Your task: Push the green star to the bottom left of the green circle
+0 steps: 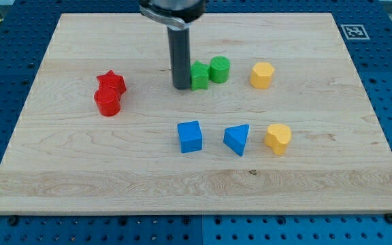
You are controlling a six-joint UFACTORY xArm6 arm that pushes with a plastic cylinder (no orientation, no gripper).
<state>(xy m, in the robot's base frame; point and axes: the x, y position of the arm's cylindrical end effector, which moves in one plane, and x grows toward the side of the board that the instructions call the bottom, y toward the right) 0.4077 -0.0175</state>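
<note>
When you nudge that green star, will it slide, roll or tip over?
Probably slide: the green star looks squat and flat-based on the smooth wooden board, so tipping seems unlikely. My tip sits right at its left side. It seems to touch the green circle, so that may shift too.

There is one camera view only, so no second view overlaps with it. It looks down at the wooden surface (203,184) from above and from the near side, tilted forward, so the far edge appears narrower than the near one. It stands far enough back to take in almost the whole board, with blue perforated table (386,61) visible around it.
</note>
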